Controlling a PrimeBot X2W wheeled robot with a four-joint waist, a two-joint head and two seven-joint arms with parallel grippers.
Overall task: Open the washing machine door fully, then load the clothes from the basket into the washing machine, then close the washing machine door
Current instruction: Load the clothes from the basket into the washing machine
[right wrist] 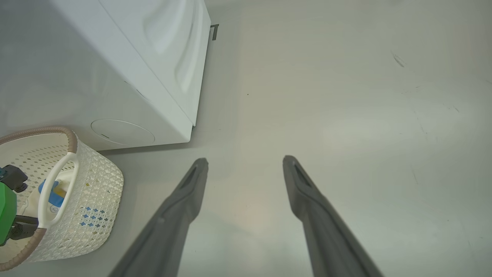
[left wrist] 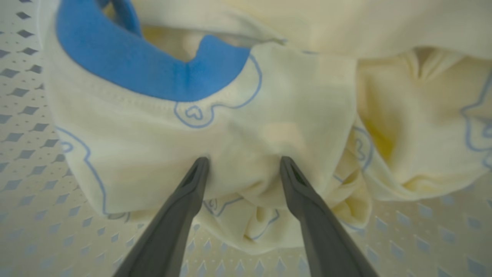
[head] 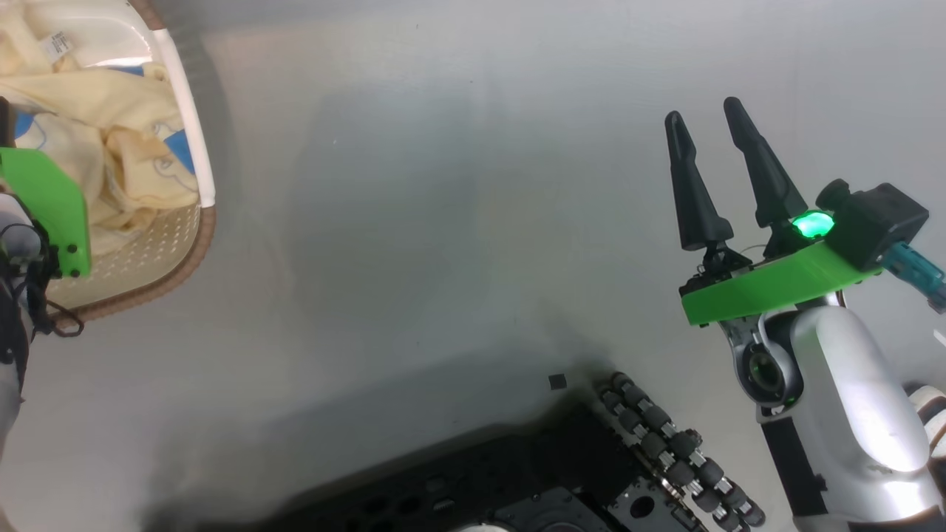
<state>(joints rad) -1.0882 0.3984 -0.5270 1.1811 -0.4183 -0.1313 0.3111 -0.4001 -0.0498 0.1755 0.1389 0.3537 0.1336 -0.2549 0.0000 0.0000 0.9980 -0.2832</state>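
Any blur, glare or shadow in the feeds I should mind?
Left wrist view: the clothes are fairly sharp mid-frame, the basket perforations soft at the edges. Head view: a broad shadow lies on the floor; the green light by the right gripper is blown out. Right wrist view: evenly lit, mild floor sheen.

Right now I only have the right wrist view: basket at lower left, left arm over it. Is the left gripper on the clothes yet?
Observer: The left gripper has its tips against the clothes, with a bunched fold between them.
Operator: Closed on it?
Observer: No. The fingers stand apart, nothing pinched.
Operator: What's around the tips?
Observer: The blue trim lies just beyond them, up-left in the left wrist view. The basket shows as perforated plastic further left.
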